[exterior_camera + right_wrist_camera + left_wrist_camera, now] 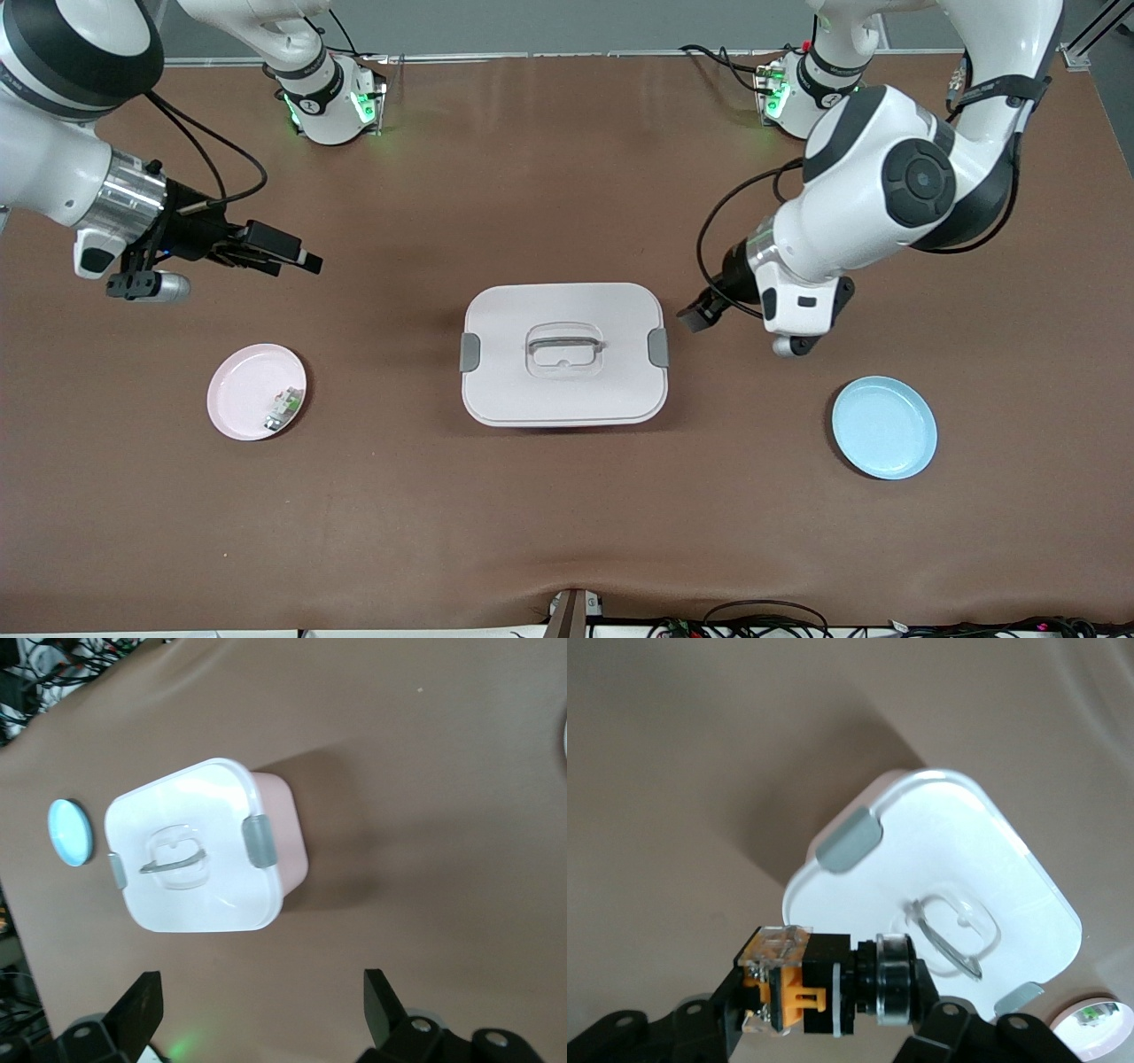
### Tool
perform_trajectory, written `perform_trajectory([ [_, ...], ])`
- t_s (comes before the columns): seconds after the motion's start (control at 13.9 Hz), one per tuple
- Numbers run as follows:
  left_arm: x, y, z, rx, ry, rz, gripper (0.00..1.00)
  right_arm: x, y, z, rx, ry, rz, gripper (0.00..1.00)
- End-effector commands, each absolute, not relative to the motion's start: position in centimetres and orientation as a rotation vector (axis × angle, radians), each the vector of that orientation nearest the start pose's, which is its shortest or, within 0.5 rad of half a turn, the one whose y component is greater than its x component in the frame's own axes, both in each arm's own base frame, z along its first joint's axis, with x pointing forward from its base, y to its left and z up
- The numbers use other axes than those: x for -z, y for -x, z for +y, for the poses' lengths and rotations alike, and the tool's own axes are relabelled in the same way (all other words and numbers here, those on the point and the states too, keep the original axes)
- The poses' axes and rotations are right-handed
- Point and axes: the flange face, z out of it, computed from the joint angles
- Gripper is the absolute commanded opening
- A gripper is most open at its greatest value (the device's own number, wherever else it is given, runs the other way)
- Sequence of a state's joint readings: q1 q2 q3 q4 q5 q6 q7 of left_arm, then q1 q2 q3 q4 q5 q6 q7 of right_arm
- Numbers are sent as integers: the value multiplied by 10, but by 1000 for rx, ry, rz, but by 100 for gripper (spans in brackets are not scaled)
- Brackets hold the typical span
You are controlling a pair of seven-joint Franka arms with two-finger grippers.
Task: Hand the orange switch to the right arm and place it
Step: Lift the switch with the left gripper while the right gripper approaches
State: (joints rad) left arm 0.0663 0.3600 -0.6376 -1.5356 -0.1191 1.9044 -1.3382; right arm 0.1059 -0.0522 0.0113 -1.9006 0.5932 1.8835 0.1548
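The orange switch (819, 988), a black stubby body with an orange block and a clear cap, lies crosswise between the fingers of my left gripper (828, 997), which is shut on it. In the front view the left gripper (696, 317) hangs over the table just beside the white lidded box (563, 381), toward the left arm's end; the switch itself is hard to make out there. My right gripper (301, 257) is open and empty, held over the table toward the right arm's end, above the pink plate (237, 390). In the right wrist view its fingers (142, 1001) stand wide apart.
The white box with grey clips and a handle sits mid-table, and shows in the left wrist view (948, 842) and the right wrist view (195, 895). A small green-and-white part (283, 409) lies on the pink plate. A blue plate (884, 427) lies toward the left arm's end.
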Motion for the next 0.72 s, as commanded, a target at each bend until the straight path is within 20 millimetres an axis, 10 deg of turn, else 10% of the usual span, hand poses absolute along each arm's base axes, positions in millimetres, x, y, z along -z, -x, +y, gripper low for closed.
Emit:
perform_trajectory([
  [0.0,-495,-566,-335,-498,3016,-1487,0,-538,-526,120,-41,2485,309,100],
  [0.65,-480,-523,-418,-883,2696,-1815,0,-526,-499,223,-41,2383,477,100],
])
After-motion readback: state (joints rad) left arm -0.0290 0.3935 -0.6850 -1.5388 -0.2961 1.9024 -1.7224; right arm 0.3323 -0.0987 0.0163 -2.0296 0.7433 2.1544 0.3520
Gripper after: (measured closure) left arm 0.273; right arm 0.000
